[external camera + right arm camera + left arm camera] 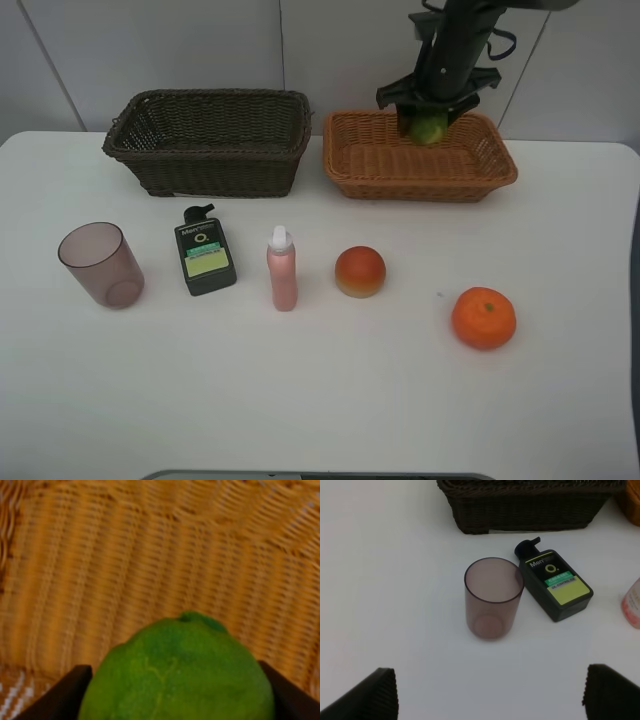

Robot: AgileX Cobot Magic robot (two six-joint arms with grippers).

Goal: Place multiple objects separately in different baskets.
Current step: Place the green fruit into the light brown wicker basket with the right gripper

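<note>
Your right gripper (pixel 428 112) has its jaws about half apart and closed on the green fruit (pixel 180 672). The fruit fills the space between both fingers and stands out a little past their tips. Directly under these jaws you see the woven floor of the light basket (pixel 100 555). The fruit hangs inside the rim, close to the far wall, but you cannot tell whether it touches the floor. Well away from these jaws, on the white table (pixel 300 400) on the near side of that basket, sit the peach (pixel 360 271) and, further out, the orange (pixel 484 317).

Your left gripper (pixel 487 702) has its jaws spread wide, and nothing is between them. Just ahead of the open jaws the cup (pixel 493 600) stands upright on the table, mouth up. Beside the cup, a bit further from the jaws, the flat bottle (pixel 555 582) lies on its back with the label up. Beyond both is the dark basket (pixel 530 505). Off to the side past the flat bottle, you see only an edge of the pink bottle (pixel 632 605).
</note>
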